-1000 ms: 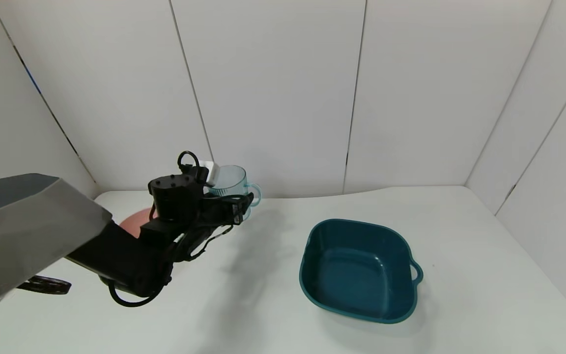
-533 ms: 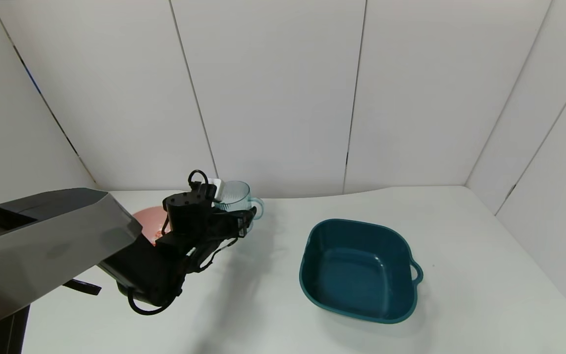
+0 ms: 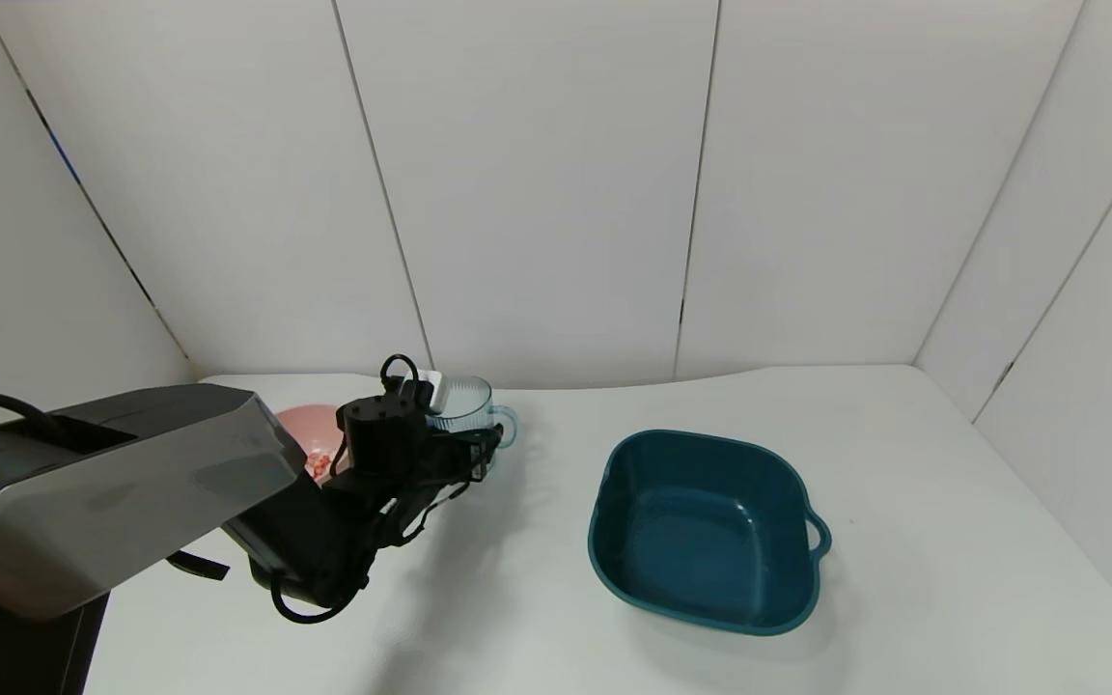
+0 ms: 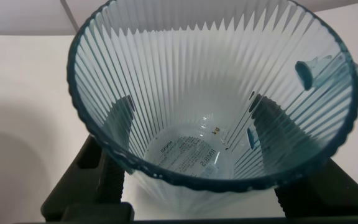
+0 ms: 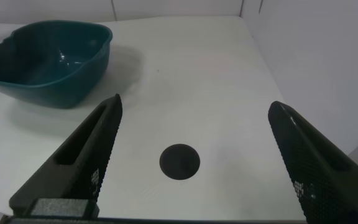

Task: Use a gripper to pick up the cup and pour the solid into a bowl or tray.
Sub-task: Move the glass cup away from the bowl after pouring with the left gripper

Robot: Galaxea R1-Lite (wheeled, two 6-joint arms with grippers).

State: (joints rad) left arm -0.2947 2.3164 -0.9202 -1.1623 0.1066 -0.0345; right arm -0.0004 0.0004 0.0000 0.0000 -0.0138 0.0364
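Left gripper (image 3: 474,446) jaws clamped on emptied cup (image 3: 464,410), upright, low over table (image 3: 556,598); bowl (image 3: 310,430) with solid (image 3: 321,465) at nine o'clock. Right gripper (image 5: 194,165) jaws apart, idle.

Surface: white table (image 3: 903,541), walled by white panels at the back and right edges
Back left corner: pale pink bowl (image 3: 310,430) on the tabletop, with pink-red bits (image 3: 321,464) inside it
Right of centre: dark teal squarish tray (image 3: 706,531), its small handle turned to the right edge
Near the right front: a round black spot (image 5: 179,161) on the tabletop, well apart from the tray
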